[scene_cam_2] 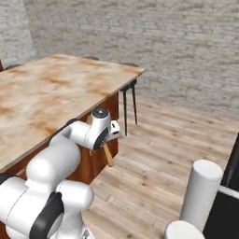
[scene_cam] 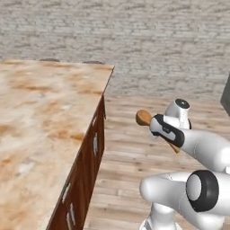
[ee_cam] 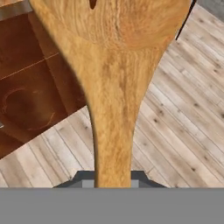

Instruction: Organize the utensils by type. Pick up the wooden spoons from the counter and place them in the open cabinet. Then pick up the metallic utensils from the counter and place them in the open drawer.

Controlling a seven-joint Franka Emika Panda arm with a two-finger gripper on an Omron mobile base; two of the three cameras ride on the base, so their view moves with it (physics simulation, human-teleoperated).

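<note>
Carrying long light-brown wooden spoon (ee_cam: 114, 87), centre of hand view, pinched in two-finger gripper (ee_cam: 113, 181) off the beige marbled stone counter (scene_cam: 40, 117). Wooden-spoon step; next likely needs locating the open cabinet

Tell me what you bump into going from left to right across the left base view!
The counter → its wooden drawers with silver handles → the wooden spoon → the gripper holding it → the robot's white arm.
</note>
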